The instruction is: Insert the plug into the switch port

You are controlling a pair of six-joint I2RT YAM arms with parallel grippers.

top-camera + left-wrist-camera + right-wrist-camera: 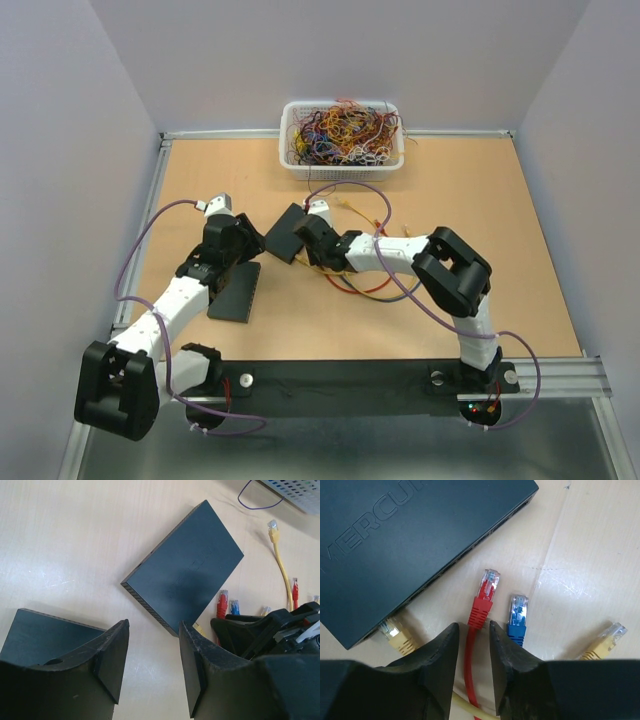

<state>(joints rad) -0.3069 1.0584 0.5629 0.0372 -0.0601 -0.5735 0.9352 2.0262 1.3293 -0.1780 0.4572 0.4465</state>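
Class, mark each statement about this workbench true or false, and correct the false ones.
1. The red cable runs between the right gripper's fingers. True.
2. The blue plug is plugged into a port. False: it lies loose on the table, apart from the central switch.
3. The left gripper holds a cable. False: it is open and empty.
4. The basket holds tangled wires. True.
5. Only one switch is on the table. False: a second switch lies by the left arm.
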